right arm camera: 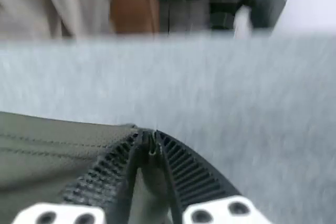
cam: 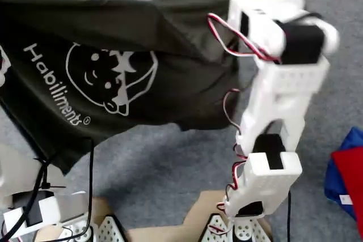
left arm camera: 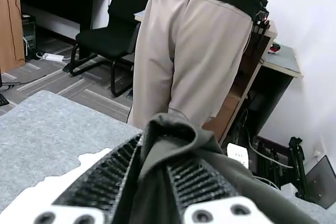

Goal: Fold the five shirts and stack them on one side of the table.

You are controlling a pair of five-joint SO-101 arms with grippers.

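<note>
A dark olive-green cotton shirt with a white cartoon print (cam: 113,55) hung spread over the left and middle of the grey felt-covered bench (cam: 170,157), reaching toward its far edge. Its lower hem sagged toward the near left corner.

The left claw (left arm camera: 157,150) was clamped on a bunched fold of the olive cloth, which bulged up between its ribbed black fingers (left arm camera: 113,169), with the bench surface below it. The right claw (right arm camera: 149,140) was pinched tight on a thin edge of the same shirt, its fingers nearly meeting, with the cloth trailing off to one side and bare grey felt beyond it.

A white jointed arm with red-and-white wiring (cam: 278,94) rose beside the shirt's right-hand side. At the right edge of the bench a folded red cloth (cam: 349,179) lay on top of a blue cloth (cam: 346,140), well apart from the olive shirt.
</note>
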